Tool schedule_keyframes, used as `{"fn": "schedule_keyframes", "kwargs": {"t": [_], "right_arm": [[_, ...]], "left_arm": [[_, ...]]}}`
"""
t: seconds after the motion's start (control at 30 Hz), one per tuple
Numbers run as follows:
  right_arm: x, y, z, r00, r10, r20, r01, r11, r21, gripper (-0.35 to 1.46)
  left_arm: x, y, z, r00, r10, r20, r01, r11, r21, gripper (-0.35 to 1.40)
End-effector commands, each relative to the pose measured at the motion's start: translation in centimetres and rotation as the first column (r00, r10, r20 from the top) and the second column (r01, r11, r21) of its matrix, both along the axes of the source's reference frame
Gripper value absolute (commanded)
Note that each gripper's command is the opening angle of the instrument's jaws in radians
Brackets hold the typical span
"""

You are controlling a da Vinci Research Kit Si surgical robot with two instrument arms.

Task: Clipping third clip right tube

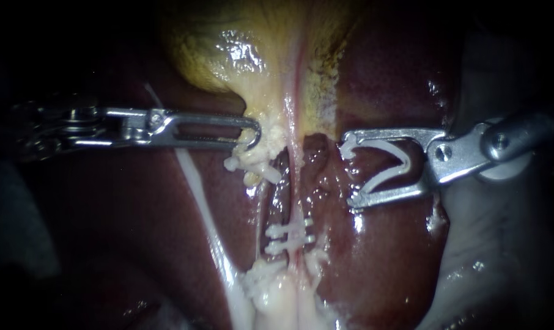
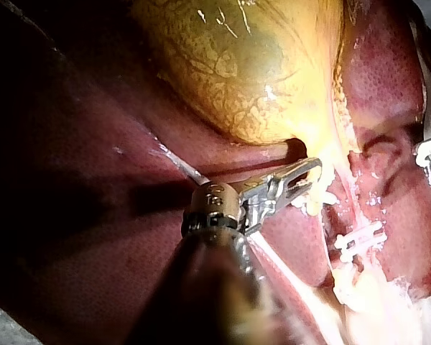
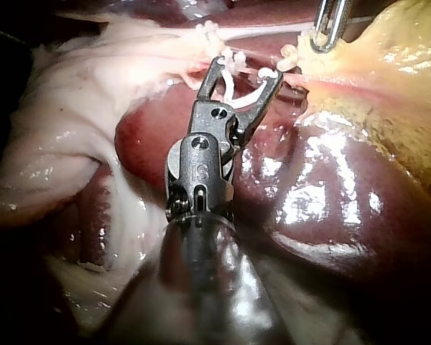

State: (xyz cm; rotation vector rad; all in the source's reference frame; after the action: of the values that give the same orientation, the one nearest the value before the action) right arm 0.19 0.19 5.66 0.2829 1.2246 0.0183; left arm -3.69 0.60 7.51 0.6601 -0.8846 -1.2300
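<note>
Entering the endoscope view from the right, the right instrument (image 1: 349,173) grips an open white clip (image 1: 404,160) in spread jaws, just beside the right tube (image 1: 298,205) and above two placed clips (image 1: 289,238). In the left wrist view, the left instrument (image 2: 312,169) is clenched on pale tissue (image 2: 309,205) under the gallbladder (image 2: 237,65). In the right wrist view, the white clip touches both jaws over the liver (image 3: 330,187).

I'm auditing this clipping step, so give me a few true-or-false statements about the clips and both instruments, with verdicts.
1. Two placed clips already sit across the tube. True.
2. The right instrument has empty jaws. False: they hold a loaded clip, still spread open.
3. The loaded clip is around the tube. False: it is beside the tube, apart from it, over the liver.
4. The left instrument grips pale tissue below the gallbladder. True.
</note>
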Motion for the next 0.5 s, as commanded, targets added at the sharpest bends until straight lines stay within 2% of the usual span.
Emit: {"fn": "schedule_keyframes", "kwargs": {"t": [0.03, 0.23, 0.33, 0.5], "right_arm": [[0.00, 0.00, -0.01, 1.0000, 0.000, 0.000, 0.000, 1.000, 0.000, 0.50], [0.00, 0.00, -0.01, 1.0000, 0.000, 0.000, 0.000, 1.000, 0.000, 0.50], [0.00, 0.00, -0.01, 1.0000, 0.000, 0.000, 0.000, 1.000, 0.000, 0.50], [0.00, -0.01, -0.01, 1.0000, 0.000, 0.000, 0.000, 1.000, 0.000, 0.50]], "left_arm": [[0.00, 0.00, 0.00, 1.0000, 0.000, 0.000, 0.000, 1.000, 0.000, -0.35], [0.03, 0.00, -0.07, 1.0000, 0.001, 0.002, -0.001, 1.000, 0.003, -0.35], [0.09, 0.03, -0.22, 1.0000, 0.002, 0.004, -0.002, 1.000, 0.010, -0.35], [0.23, 0.12, -0.49, 0.9998, -0.018, -0.009, 0.018, 1.000, 0.012, -0.35]]}}
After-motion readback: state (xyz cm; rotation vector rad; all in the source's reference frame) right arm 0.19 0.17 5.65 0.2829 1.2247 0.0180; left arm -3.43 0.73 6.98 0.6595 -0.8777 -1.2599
